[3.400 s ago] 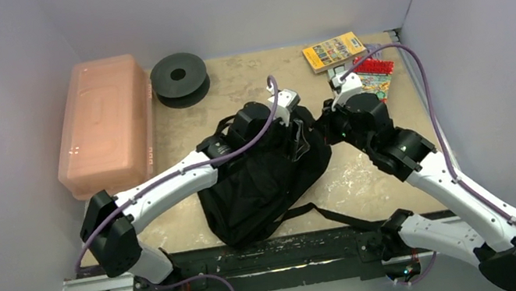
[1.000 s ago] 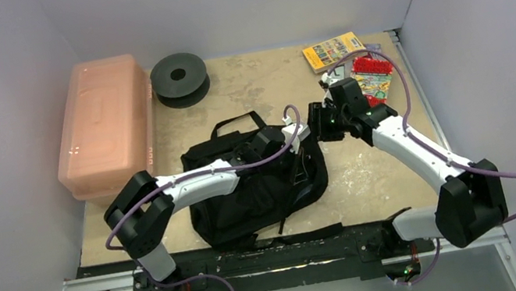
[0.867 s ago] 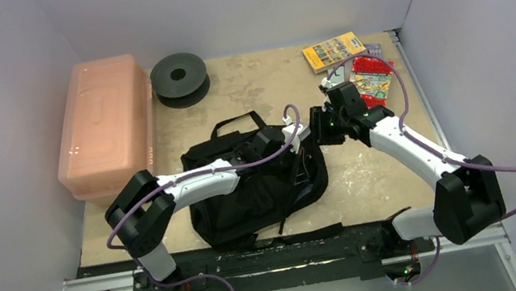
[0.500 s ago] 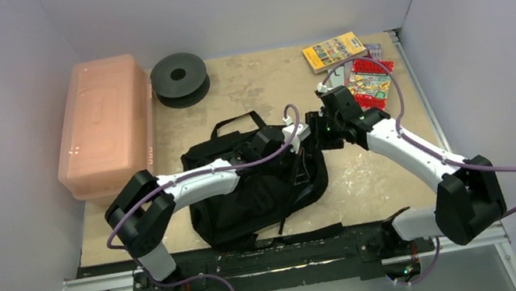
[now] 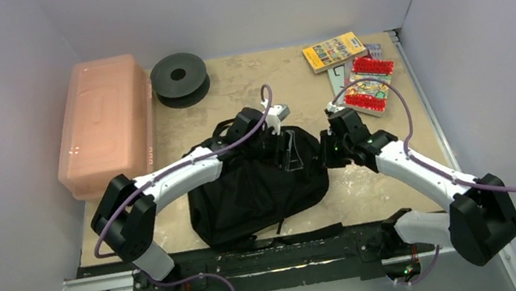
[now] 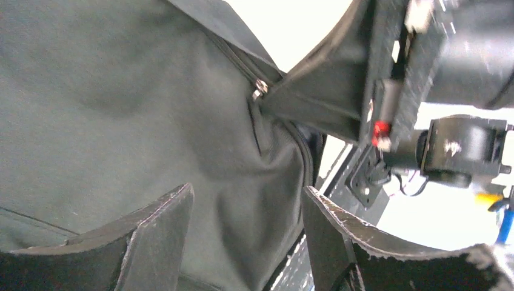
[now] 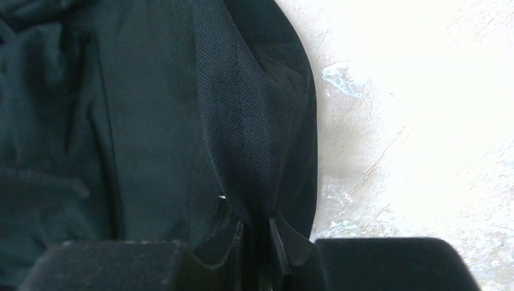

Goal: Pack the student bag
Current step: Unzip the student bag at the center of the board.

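Note:
The student bag (image 5: 254,189), a soft black backpack, lies in the middle of the table with its carry loop (image 5: 224,129) at the far side. My left gripper (image 5: 285,147) hovers over the bag's upper right part. In the left wrist view it (image 6: 245,209) stands open, grey-black fabric (image 6: 121,109) and a zip pull (image 6: 260,89) behind the fingers, nothing pinched. My right gripper (image 5: 326,152) sits at the bag's right edge. The right wrist view shows it (image 7: 254,229) shut on a fold of the bag's mesh-like fabric (image 7: 254,121).
A pink translucent box (image 5: 105,123) stands at the far left, a black spool (image 5: 179,78) beside it. A yellow book (image 5: 334,51) and red-topped packets (image 5: 367,84) lie at the far right. The metal rail (image 5: 274,257) with a bag strap (image 5: 346,218) runs along the near edge.
My left gripper has let go of the bag, opened, and lifted toward the far side. My right gripper has moved down to the bag's right edge and closed on its fabric.

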Action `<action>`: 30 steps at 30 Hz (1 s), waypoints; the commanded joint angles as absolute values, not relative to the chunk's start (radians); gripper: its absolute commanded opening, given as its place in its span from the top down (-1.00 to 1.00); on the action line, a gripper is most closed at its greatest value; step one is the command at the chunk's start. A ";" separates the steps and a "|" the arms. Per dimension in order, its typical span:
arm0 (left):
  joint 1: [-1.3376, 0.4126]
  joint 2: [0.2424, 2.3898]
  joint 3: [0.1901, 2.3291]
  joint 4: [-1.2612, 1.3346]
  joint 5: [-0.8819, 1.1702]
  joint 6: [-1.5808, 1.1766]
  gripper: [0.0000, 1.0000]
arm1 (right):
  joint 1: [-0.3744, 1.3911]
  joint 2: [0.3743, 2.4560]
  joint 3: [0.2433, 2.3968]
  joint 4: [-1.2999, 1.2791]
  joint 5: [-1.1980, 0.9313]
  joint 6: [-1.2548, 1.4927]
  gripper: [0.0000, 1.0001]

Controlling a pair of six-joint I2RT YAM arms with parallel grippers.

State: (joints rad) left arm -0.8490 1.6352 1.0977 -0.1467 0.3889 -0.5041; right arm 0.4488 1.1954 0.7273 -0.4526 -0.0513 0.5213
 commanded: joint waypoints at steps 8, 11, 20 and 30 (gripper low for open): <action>-0.825 1.853 1.339 -0.131 0.432 -0.565 -0.16 | 0.453 1.052 0.682 -0.299 -0.137 0.563 0.94; -0.827 1.883 1.356 -0.128 0.446 -0.576 0.02 | 0.452 1.053 0.682 -0.304 -0.134 0.554 1.00; -0.839 1.901 1.360 -0.129 0.490 -0.570 0.34 | 0.452 1.027 0.677 -0.304 -0.120 0.561 1.00; -0.870 1.888 1.371 -0.168 0.439 -0.535 0.35 | 0.453 1.014 0.687 -0.306 -0.132 0.564 1.00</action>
